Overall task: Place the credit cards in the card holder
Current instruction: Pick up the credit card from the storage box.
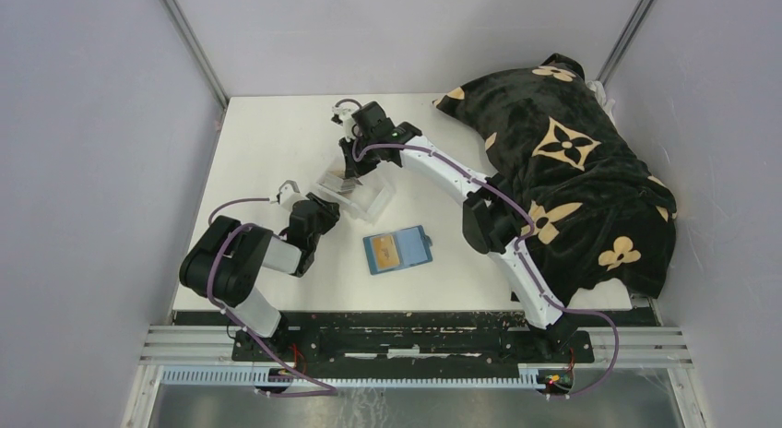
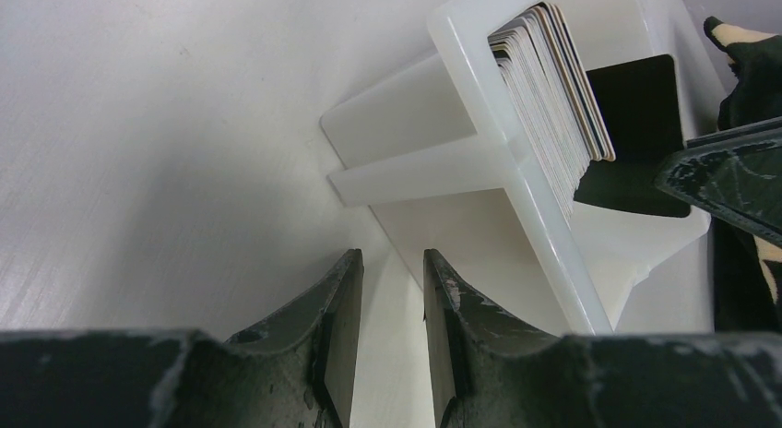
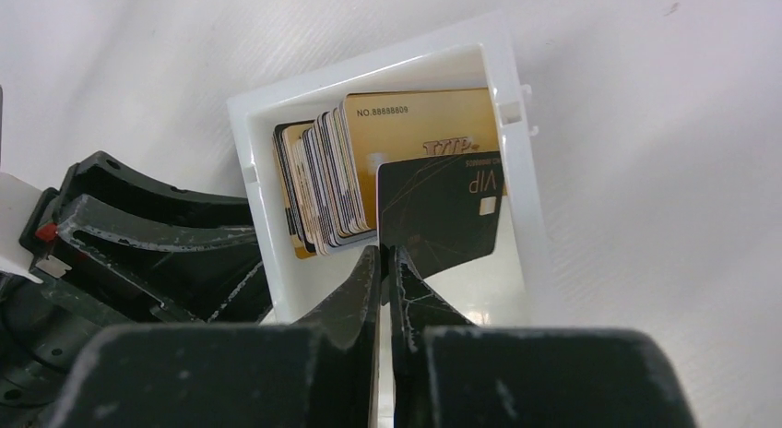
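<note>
**White worktop, one card pinched in the tray**

Grey walls close around a white worktop [image 1: 277, 151], and a black blanket [image 1: 572, 170] with gold flowers lies heaped on its right side. Near the middle stands a white plastic tray [image 1: 376, 199], and the credit cards [image 3: 323, 184] stand on edge inside it, packed close like files. A gold card [image 3: 415, 124] is at the end of the pack, and a dark VIP card [image 3: 443, 211] leans in front of it.

The right pincer [image 3: 383, 255] is clenched on the lower corner of this dark card. The left pincer [image 2: 392, 262] has its jaws apart just beside the tray's flat flap; whether the flap reaches between them I cannot tell.

The card holder [image 1: 398, 250], teal, lies open on the worktop nearer the arms, apart from the tray.

I judge the cards to be light, stiff and smooth, so a corner grip may let one turn. A hold further along the edge, across both faces, would be safer. The neighbours could also rise with it.
</note>
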Tool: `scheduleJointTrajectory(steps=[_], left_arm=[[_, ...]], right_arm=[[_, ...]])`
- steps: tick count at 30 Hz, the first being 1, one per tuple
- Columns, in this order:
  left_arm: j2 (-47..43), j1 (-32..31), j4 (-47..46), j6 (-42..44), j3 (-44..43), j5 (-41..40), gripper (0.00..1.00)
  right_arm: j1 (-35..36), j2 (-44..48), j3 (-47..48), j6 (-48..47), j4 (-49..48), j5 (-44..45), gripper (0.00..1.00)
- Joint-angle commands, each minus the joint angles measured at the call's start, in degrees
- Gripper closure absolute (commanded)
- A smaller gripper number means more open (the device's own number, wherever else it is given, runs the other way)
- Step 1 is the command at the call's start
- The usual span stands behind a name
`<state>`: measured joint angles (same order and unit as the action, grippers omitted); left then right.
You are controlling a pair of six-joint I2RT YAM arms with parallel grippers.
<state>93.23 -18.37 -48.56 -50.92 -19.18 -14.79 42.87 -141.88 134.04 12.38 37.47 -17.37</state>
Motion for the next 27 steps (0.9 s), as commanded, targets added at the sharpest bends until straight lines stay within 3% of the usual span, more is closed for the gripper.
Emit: scheduleJointTrajectory(steps=[1, 11, 20, 27], left_arm=[[-0.2, 0.24, -4.09, -0.26, -0.62, 0.48, 0.62], [-5.84, 0.23, -0.13, 1.96, 1.47, -0.45, 0.61], [-18.15, 0.22, 10.35, 5.39, 2.67, -1.61, 0.58], [-28.35, 0.18, 12.83, 6.45, 5.13, 1.04, 0.51]], right_arm=[[1.16, 5.22, -1.12, -2.59, 1.44, 3.88, 0.98], [1.17, 9.61, -6.64, -5.17, -0.82, 9.64, 0.99], [1.21, 15.54, -12.08, -5.18, -3.02, 10.47, 0.99], [1.29, 24.53, -20.55, -3.96, -5.33, 10.64, 0.99]])
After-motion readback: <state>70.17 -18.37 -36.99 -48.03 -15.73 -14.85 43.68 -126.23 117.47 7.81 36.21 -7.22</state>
